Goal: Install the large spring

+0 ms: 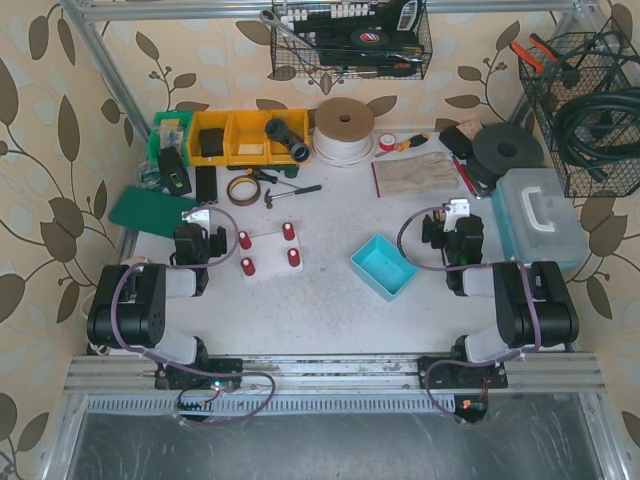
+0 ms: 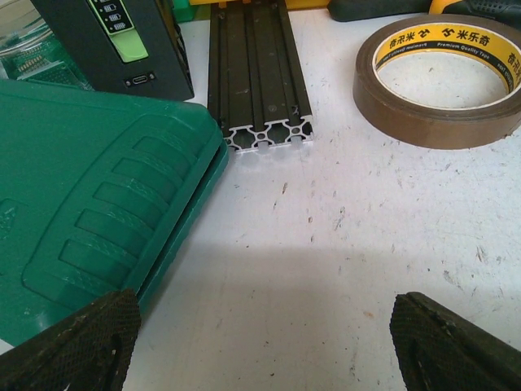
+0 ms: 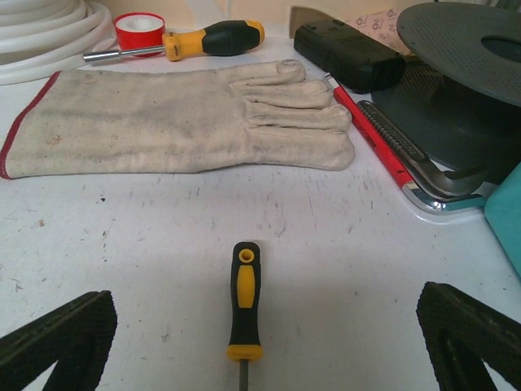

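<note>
Across the desk [image 1: 330, 300], both arms point away from the white block [image 1: 268, 255] that we take to be the fixture, so any turn towards it sweeps past clutter. The left gripper [image 2: 264, 326] hangs released, jaws wide with nothing between them, just beside the green case [image 2: 89, 187]; a careless swing could catch the case's lip. We cannot find the large spring in any view. It is not in the blue bin [image 1: 383, 265], whose empty floor we can see from above, and a reach made on a guess could close on the wrong thing. The right gripper [image 3: 267, 326] is equally wide and empty, straddling a small screwdriver [image 3: 244, 301] that lies on the desk and could be pinched by mistake. Once lifted, a spring may flick out of the grip or snag on one of the red posts [image 1: 289, 232] instead of seating.

The desk is white, scuffed and speckled. The case is moulded plastic with ribbed steps and rounded corners. The work glove [image 3: 179, 118] is coarse pale cloth, lying flat. The bin is smooth, square-walled plastic. The block carries four short red cylinders. The tape roll [image 2: 440, 77] is a glossy brown ring. The aluminium extrusion [image 2: 259, 73] is black and slotted, with bare metal at its cut end. The screwdriver handle is yellow and black.
</note>
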`<state>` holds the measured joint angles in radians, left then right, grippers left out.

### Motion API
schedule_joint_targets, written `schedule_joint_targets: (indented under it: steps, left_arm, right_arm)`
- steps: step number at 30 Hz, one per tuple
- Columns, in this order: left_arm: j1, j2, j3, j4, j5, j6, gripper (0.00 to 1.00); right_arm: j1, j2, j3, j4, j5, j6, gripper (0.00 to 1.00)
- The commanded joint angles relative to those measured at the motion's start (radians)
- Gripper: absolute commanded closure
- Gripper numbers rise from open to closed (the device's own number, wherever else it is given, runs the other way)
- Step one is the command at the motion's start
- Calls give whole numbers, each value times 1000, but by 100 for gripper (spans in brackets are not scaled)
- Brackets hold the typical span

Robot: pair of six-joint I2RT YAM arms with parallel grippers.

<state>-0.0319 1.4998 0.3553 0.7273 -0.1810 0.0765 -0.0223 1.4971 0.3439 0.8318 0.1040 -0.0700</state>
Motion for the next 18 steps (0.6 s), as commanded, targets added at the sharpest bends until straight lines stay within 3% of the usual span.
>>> schedule_joint_targets:
  steps: [1,18]
  left_arm:
    - [7,-5,21,32,-8,-12,14]
    - [7,1,23,39,-7,-7,13]
  right_arm:
    - [16,2,10,25,35,-20,0]
    - [22,2,14,18,45,-25,0]
